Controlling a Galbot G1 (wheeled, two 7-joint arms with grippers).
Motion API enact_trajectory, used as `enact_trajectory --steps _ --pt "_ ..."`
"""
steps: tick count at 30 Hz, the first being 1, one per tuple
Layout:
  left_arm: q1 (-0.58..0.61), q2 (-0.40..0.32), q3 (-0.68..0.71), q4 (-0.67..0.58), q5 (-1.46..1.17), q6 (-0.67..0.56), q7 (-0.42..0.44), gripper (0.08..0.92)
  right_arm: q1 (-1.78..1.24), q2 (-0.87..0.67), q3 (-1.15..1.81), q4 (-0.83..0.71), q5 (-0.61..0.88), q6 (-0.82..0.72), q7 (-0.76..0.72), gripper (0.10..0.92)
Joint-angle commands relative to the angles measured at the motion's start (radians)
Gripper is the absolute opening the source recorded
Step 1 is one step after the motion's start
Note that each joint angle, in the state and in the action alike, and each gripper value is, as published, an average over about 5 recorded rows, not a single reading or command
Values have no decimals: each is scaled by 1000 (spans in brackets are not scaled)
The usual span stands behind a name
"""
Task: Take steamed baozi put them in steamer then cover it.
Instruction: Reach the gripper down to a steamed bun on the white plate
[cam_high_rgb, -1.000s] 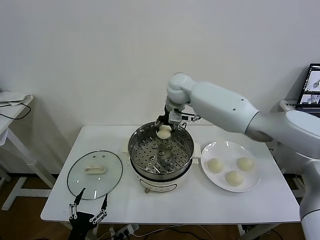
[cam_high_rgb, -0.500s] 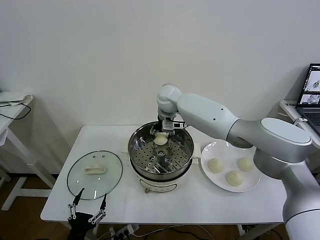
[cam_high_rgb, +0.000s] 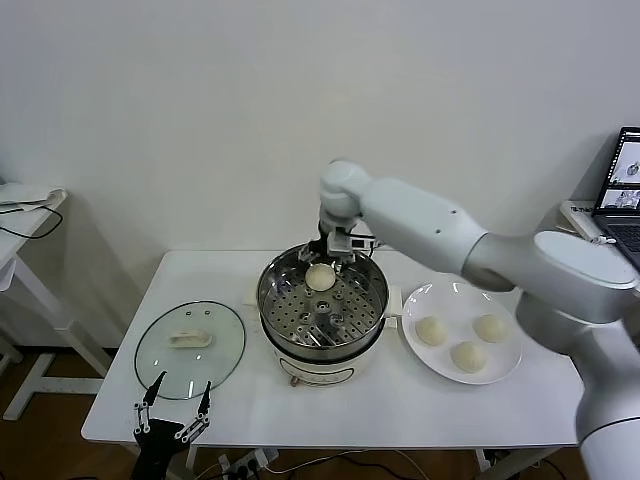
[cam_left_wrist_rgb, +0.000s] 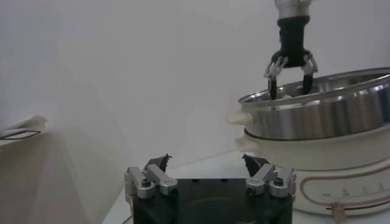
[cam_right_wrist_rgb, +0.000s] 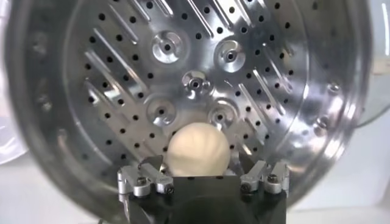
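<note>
The steamer (cam_high_rgb: 272, 300) stands mid-table on its cream base. One baozi (cam_high_rgb: 319, 277) rests on the perforated tray (cam_right_wrist_rgb: 201, 61) at the back of the pot. My right gripper (cam_high_rgb: 334, 257) hangs just above and behind it, open, with its fingers spread to either side of the bun (cam_right_wrist_rgb: 198, 151) and not pressing it. The left wrist view shows those fingers (cam_left_wrist_rgb: 272, 72) apart, with tips dipping below the pot rim (cam_left_wrist_rgb: 323, 112). Three more baozi (cam_high_rgb: 467, 355) lie on a white plate (cam_high_rgb: 455, 298). The glass cover (cam_high_rgb: 190, 350) lies flat at the left. My left gripper (cam_high_rgb: 172, 420) is parked open at the table's front left.
A laptop (cam_high_rgb: 625, 185) stands at the far right. A small side table (cam_high_rgb: 25, 200) with a cable is at the far left. A white wall runs close behind the steamer. The table's front edge lies just past the cover.
My right gripper carried the baozi down and slightly left onto the back of the tray, then opened and let it go. The left arm stayed put.
</note>
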Motion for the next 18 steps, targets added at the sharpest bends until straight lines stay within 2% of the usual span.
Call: enact_trajectory --steps 1,4,7,18 --pt "-2 2 1 1 0 2 1 823 188 -314 -95 88 582 -499 -112 823" --pt "-1 5 4 2 2 0 1 823 196 -372 -166 5 652 -598 -129 823" --pt "-2 6 8 0 2 -2 1 823 165 -407 -238 -44 656 -640 -131 823" --pt "-1 5 21 -18 3 -3 1 823 -38 -464 -360 -13 655 -713 13 823"
